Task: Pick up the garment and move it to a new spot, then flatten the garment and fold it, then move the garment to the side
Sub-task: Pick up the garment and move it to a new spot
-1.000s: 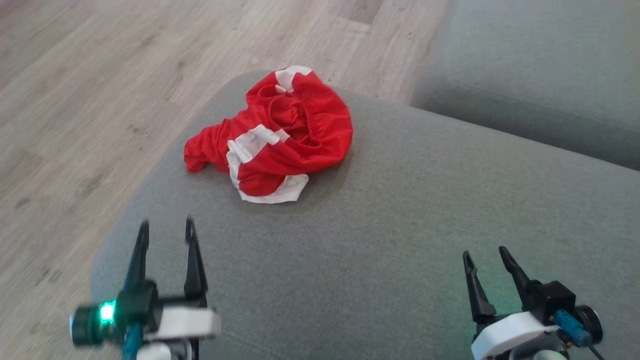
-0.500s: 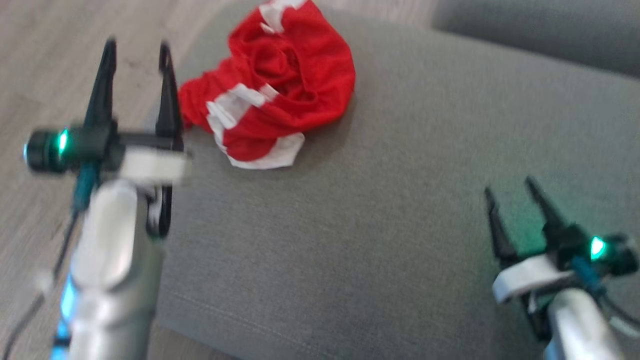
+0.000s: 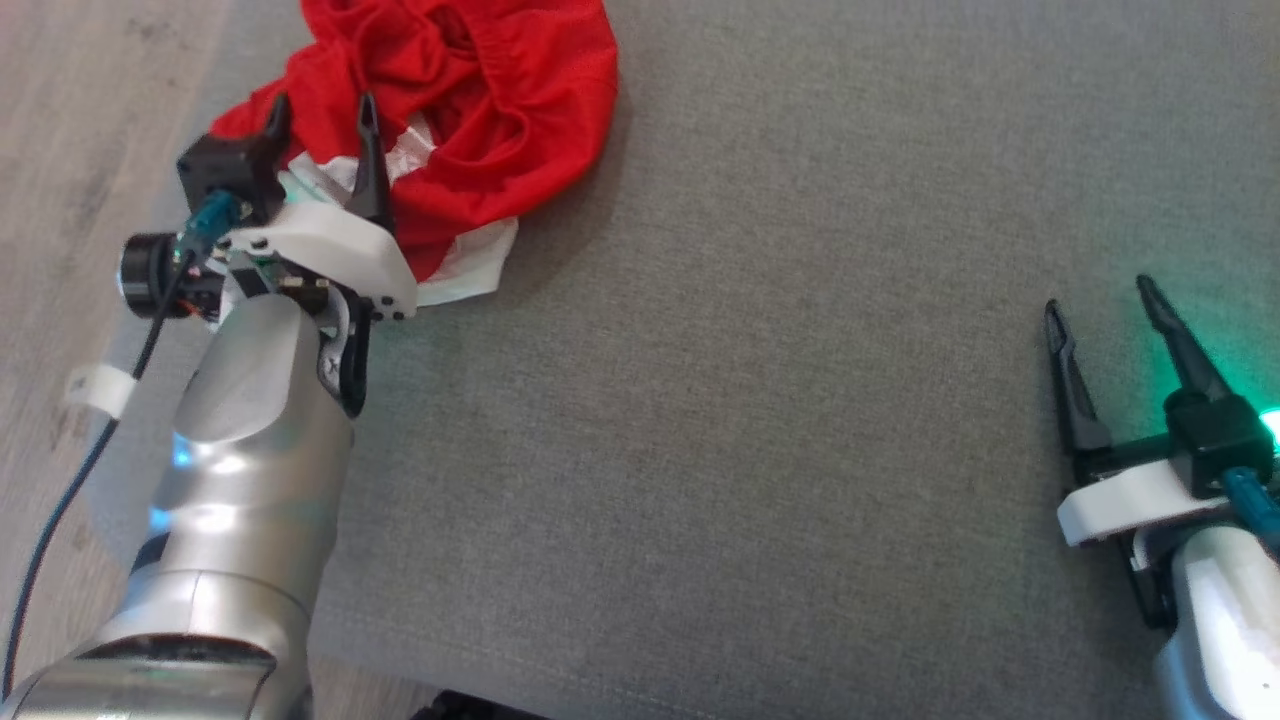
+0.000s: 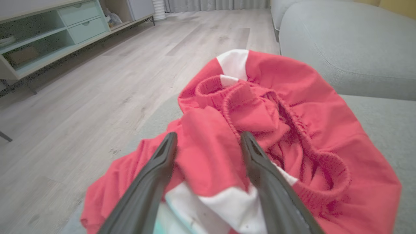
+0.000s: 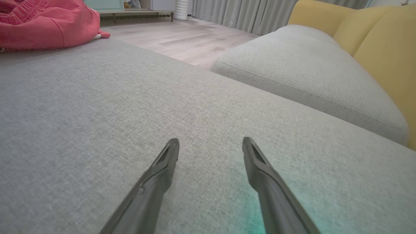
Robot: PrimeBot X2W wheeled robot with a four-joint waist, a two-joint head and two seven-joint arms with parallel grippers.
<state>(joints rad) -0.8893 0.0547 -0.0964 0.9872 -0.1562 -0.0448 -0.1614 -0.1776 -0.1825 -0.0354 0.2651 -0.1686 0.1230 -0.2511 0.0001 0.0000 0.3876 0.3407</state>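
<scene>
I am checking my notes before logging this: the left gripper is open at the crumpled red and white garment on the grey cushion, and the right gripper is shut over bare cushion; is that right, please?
Not quite: the right gripper is open, fingers spread, as the right wrist view shows. The left gripper is open at the garment on the grey cushion, as stated.

Crumpled red-and-white fabric garment [image 3: 500, 110]: top cut off by the head view's upper edge; near-left portion hidden behind the black two-fingered left gripper [image 3: 323, 105]. Right wrist view crops it at the left edge.
</scene>
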